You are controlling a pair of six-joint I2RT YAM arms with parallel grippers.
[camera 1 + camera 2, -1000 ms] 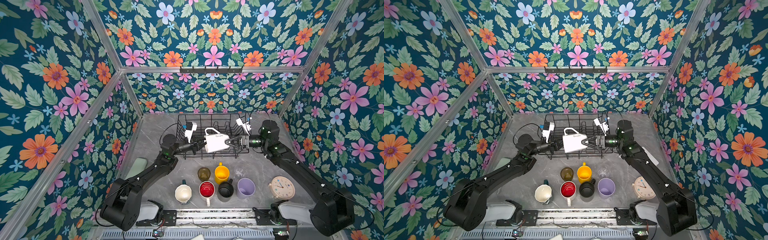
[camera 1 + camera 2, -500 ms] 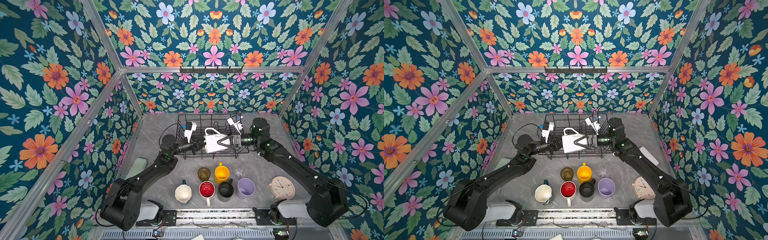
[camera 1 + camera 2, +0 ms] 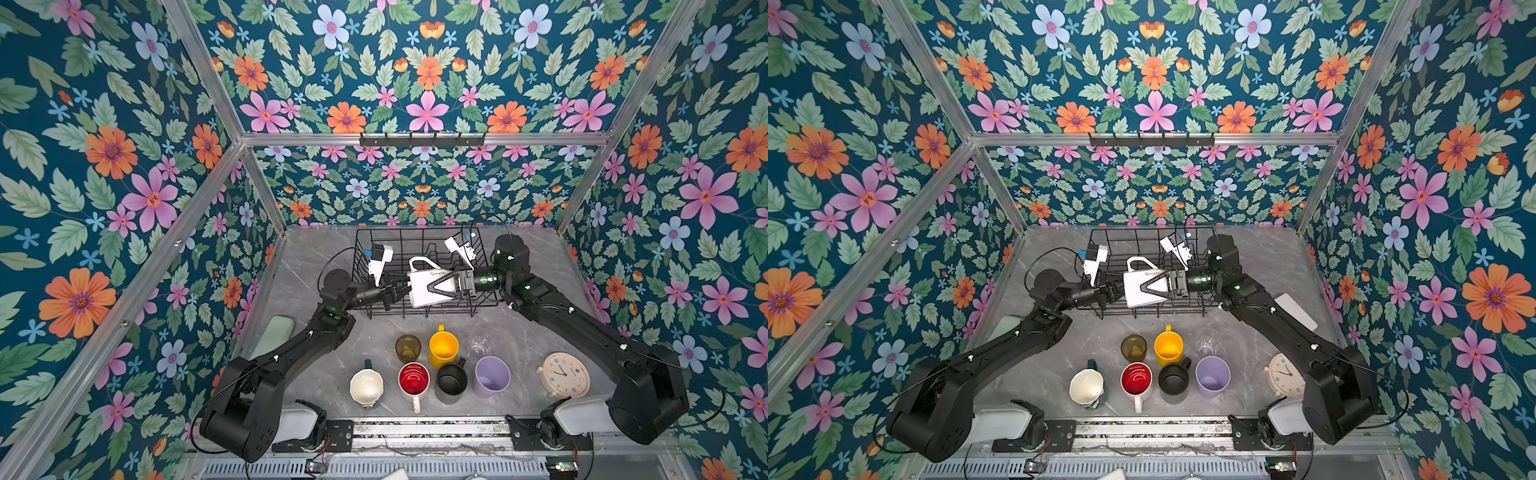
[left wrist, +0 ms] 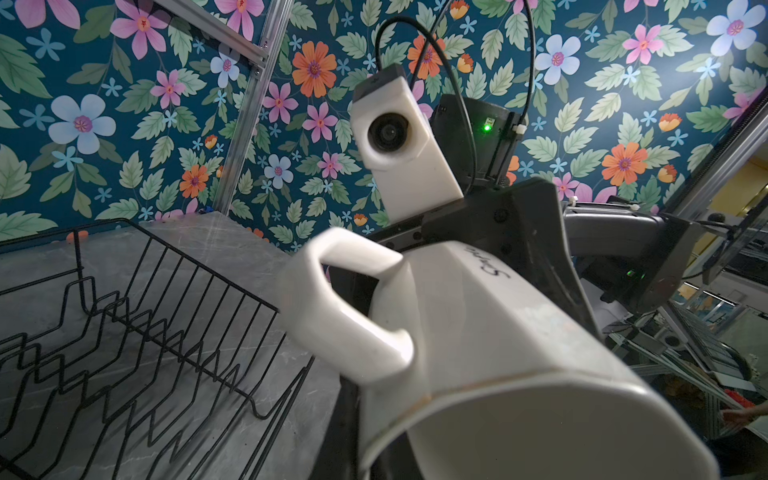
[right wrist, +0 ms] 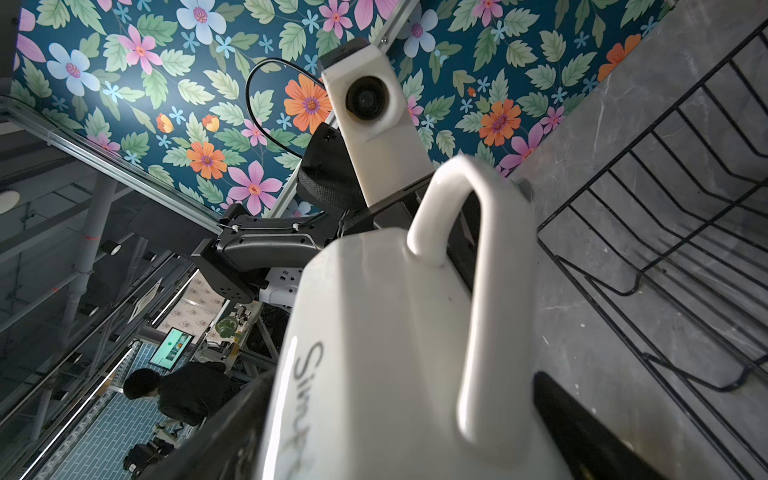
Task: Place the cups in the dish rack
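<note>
Left fingers [image 3: 395, 291] pinch the white faceted mug [image 3: 417, 289] marked "Simple". Right fingers [image 3: 443, 279], spread wide, have slid further along it

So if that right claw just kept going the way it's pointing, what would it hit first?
The white mug: the right gripper points at it, fingers either side of its body. Behind the mug is the left gripper, shut on its rim. Whether the right fingers touch it yet is unclear.

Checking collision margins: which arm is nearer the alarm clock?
Right. The right arm runs close alongside the alarm clock; the left arm is on the opposite side, well away.
</note>
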